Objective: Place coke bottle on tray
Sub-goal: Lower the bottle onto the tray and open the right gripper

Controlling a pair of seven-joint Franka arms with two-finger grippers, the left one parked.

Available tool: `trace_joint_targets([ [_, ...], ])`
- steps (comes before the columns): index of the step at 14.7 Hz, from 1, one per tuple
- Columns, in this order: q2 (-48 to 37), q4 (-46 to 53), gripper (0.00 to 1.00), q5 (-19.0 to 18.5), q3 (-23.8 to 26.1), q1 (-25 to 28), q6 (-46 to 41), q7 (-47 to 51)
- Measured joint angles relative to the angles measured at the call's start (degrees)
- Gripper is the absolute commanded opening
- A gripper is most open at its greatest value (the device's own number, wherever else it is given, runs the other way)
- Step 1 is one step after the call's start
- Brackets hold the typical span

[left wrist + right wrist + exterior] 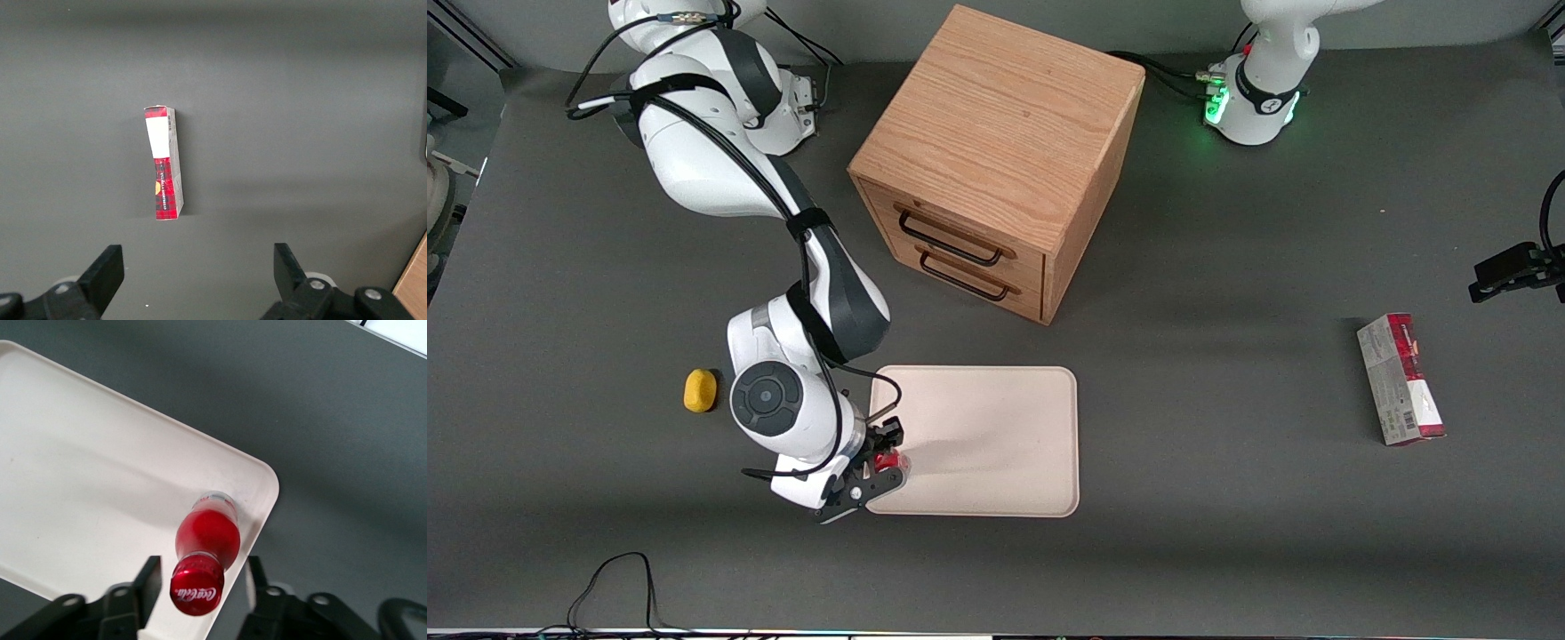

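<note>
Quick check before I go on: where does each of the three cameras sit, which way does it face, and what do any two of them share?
Front view: high above the table, looking down; shows both arms, the cabinet, tray and yellow lump.
Left wrist view: on the parked arm's wrist, looking down at the carton, its own fingertips showing.
Right wrist view: on the working wrist, looking down past the open gripper at the coke bottle standing near the tray's corner.
Shared: front and right wrist both show bottle and tray; front and left wrist, the carton.
</note>
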Motion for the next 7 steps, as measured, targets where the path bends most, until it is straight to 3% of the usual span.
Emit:
trace_joint_targets([
  [3,-1.5,1.0,1.00,0.0,-0.1,0.0,-3.2,0.6],
  [7,-8.5,2.2,1.00,0.0,-0.3,-0.1,-16.5,1.3],
])
